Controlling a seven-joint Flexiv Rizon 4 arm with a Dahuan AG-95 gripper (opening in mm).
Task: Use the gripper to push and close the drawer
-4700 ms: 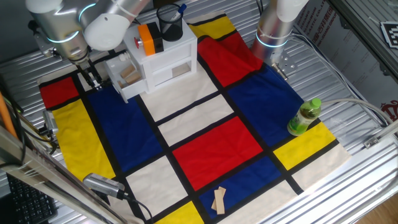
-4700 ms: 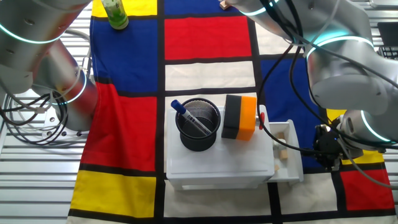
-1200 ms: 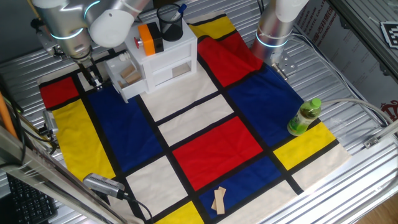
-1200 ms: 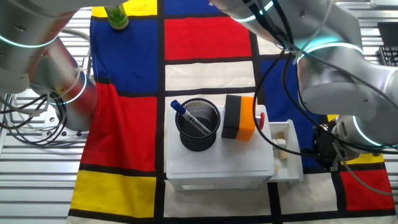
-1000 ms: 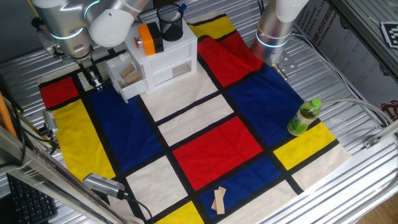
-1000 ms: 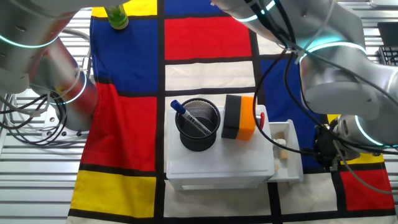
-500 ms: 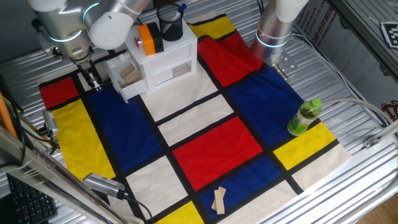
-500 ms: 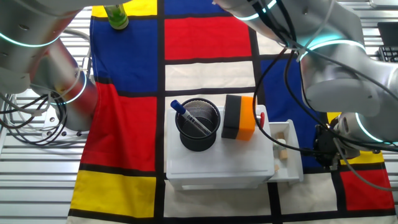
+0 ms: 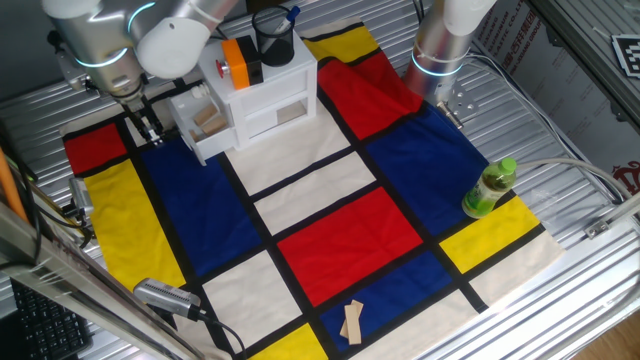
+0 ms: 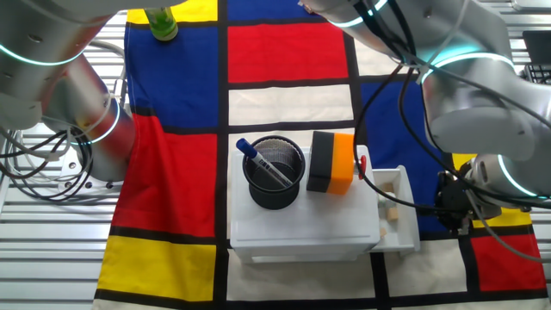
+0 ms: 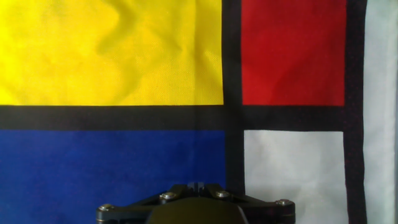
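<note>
Hand view shows only the checked cloth [image 11: 112,56] below the gripper's black base; I cannot tell whether its fingers are spread. From one fixed view, two wooden pieces [image 9: 351,322] lie at the near edge, a green bottle [image 9: 489,188] near the right edge. Toward the far-left corner, the drawer [image 9: 205,122] stands pulled out of the white cabinet [image 9: 262,95], the gripper [image 9: 143,128] just beside it.

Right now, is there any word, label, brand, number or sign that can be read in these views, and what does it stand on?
None can be read.
Green bottle: its label is too small and blurred to read.
Black-and-white marker at the upper right edge of one fixed view: a pattern, no text.
Red-and-white printed surface behind the far arm: print too blurred to read.
</note>
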